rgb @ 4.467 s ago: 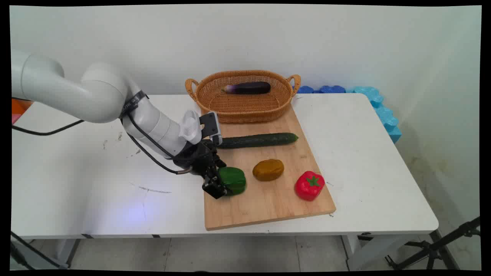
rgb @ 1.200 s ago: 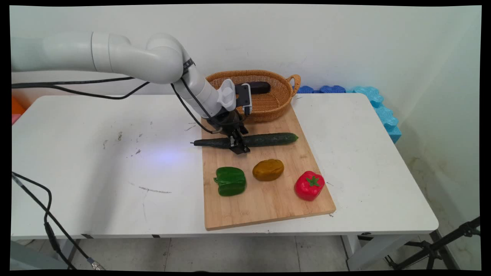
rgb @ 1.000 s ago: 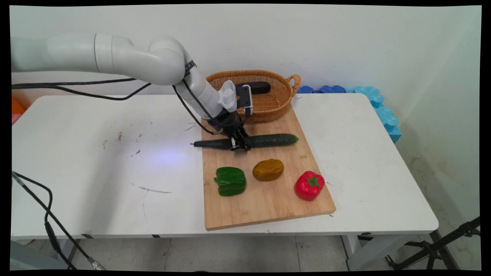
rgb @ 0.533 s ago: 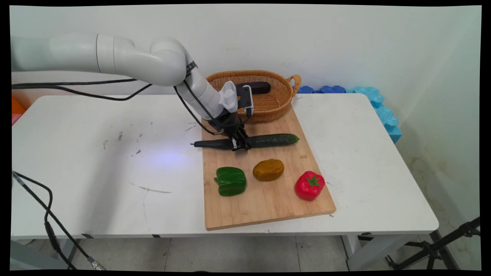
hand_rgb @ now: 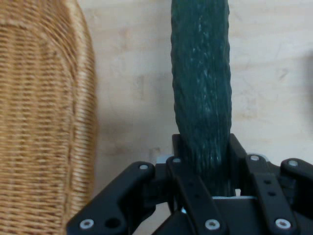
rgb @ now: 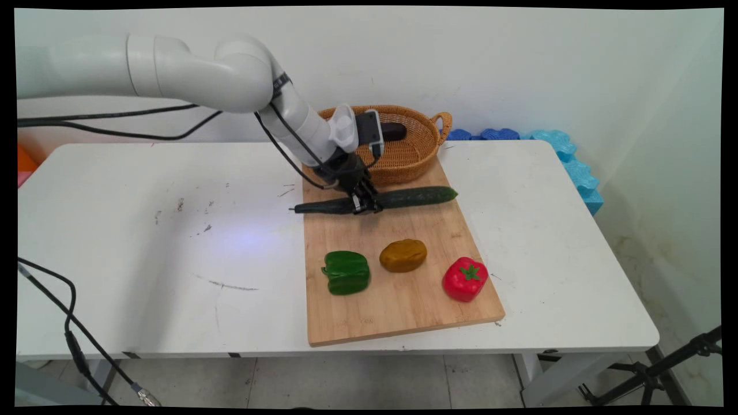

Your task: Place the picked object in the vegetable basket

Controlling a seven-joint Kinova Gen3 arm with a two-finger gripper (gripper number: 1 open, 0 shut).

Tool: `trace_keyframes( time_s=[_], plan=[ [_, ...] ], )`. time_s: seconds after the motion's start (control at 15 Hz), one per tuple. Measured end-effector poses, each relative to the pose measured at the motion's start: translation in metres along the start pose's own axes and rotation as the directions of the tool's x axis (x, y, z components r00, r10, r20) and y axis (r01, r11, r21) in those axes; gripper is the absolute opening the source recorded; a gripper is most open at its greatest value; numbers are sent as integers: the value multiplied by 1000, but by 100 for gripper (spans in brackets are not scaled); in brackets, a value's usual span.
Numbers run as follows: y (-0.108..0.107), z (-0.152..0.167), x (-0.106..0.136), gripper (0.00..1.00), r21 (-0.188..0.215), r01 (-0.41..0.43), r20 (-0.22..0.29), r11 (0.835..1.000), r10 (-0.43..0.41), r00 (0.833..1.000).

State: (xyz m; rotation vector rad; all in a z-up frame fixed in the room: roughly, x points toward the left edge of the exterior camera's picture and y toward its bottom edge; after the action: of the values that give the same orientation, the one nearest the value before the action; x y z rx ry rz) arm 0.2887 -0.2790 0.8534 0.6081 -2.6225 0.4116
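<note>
Cucumber point(rgb: 403, 199) was clenched near its middle by the tool point(rgb: 364, 203), lifted level just above the cutting board point(rgb: 403, 311), near the basket point(rgb: 412, 158).

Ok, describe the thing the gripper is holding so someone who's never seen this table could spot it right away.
Find the wooden cutting board on the white table, then its far end by the wicker basket. There the gripper is shut on a cucumber lying crosswise, its stem end past the board's left edge. It is long, thin and dark green, unlike the chunky green pepper.
</note>
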Motion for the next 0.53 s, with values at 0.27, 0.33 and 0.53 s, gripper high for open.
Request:
trace_keyframes(
  time_s=[0.27, 0.33, 0.53],
  plan=[
    [-8, -22, 11, 0, 24, -8, -30, 1000, 9, 999],
    [-11, -29, 14, 0, 33, -13, -37, 999, 15, 999],
    [-24, -46, 20, 0, 68, -34, -50, 997, 37, 998]
  ],
)
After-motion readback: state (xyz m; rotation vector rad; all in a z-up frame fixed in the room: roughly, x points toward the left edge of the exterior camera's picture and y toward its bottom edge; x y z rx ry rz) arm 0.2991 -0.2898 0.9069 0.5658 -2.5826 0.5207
